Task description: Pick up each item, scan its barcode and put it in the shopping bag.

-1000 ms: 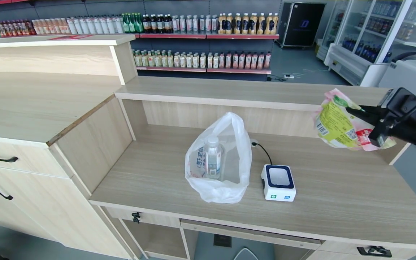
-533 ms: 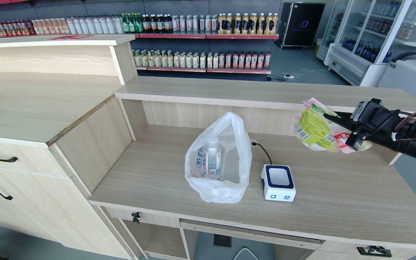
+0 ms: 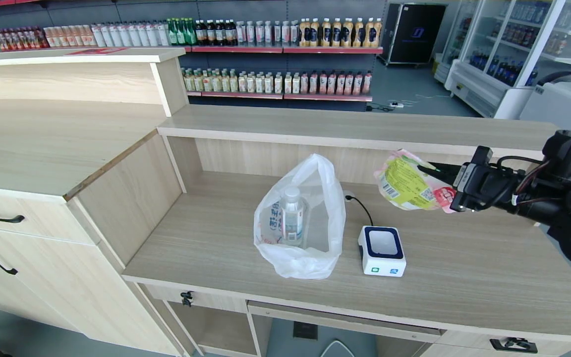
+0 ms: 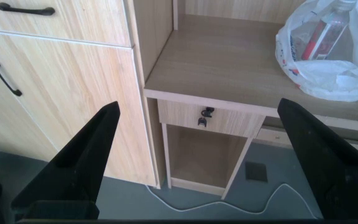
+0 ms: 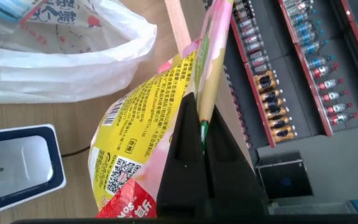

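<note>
At the left edge of the head view stand the cabinet drawers [image 3: 23,218] with black handles, beside the pale wooden counter [image 3: 464,277]. In the left wrist view the left gripper [image 4: 199,104] is held high, well above the level of the counter top, its two dark fingers [image 4: 73,168] spread wide with nothing between them.

At the centre of the head view the white plastic shopping bag [image 3: 299,223] stands on the counter with its mouth open upward. A clear water bottle [image 3: 292,215] stands upright inside it. Red print shows beside the bottle; through the film it may be on the bag itself or on another packet.

Just right of the bag, near but apart from it, sits the white barcode scanner [image 3: 381,250] with its dark-framed window facing up. A black cable [image 3: 360,204] runs from behind it to the back wall.

Above and to the right of the scanner, clear of the counter, hangs the yellow and pink snack pouch [image 3: 409,186], tilted, with a barcode at its lower left corner. The right gripper [image 3: 436,171], in the right middle of the frame, pinches the pouch's top seam flat between its black fingers.
</note>
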Motion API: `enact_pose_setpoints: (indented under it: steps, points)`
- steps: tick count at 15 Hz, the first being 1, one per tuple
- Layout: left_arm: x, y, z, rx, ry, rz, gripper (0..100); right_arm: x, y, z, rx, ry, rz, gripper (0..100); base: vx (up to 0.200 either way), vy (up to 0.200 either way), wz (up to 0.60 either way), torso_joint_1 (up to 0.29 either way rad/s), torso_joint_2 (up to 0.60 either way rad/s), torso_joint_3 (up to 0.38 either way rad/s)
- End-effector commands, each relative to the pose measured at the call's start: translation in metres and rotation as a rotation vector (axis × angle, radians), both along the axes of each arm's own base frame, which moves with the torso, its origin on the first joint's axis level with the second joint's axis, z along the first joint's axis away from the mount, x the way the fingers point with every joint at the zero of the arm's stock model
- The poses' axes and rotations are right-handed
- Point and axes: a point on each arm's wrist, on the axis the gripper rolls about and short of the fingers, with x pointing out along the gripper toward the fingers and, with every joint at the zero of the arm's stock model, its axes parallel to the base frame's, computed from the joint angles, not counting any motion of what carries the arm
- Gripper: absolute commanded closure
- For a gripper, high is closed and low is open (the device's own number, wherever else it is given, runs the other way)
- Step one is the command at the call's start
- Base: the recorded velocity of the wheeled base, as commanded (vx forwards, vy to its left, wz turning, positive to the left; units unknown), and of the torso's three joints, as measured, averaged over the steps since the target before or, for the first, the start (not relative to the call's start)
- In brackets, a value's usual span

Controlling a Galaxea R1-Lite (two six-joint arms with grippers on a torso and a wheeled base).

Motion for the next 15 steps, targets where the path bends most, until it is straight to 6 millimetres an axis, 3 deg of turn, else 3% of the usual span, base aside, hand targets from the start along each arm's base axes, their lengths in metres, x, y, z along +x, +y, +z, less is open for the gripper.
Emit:
enact_pose_setpoints:
  steps: [1, 9, 15]
  points:
    - [0.000, 0.000, 0.000, 0.000, 0.000, 0.001, 0, 0.007, 0.002, -0.014, -0.016, 0.019, 0.025, 100, 0.000, 0.000, 0.00, 0.000, 0.00, 0.000]
    - [0.000, 0.000, 0.000, 0.000, 0.000, 0.001, 0, 0.013, -0.015, -0.042, -0.185, -0.049, 0.096, 100, 0.000, 0.000, 0.00, 0.000, 0.00, 0.000]
    - [0.000, 0.000, 0.000, 0.000, 0.000, 0.001, 0, 0.015, -0.020, -0.049, -0.279, -0.118, 0.131, 100, 0.000, 0.000, 0.00, 0.000, 0.00, 0.000]
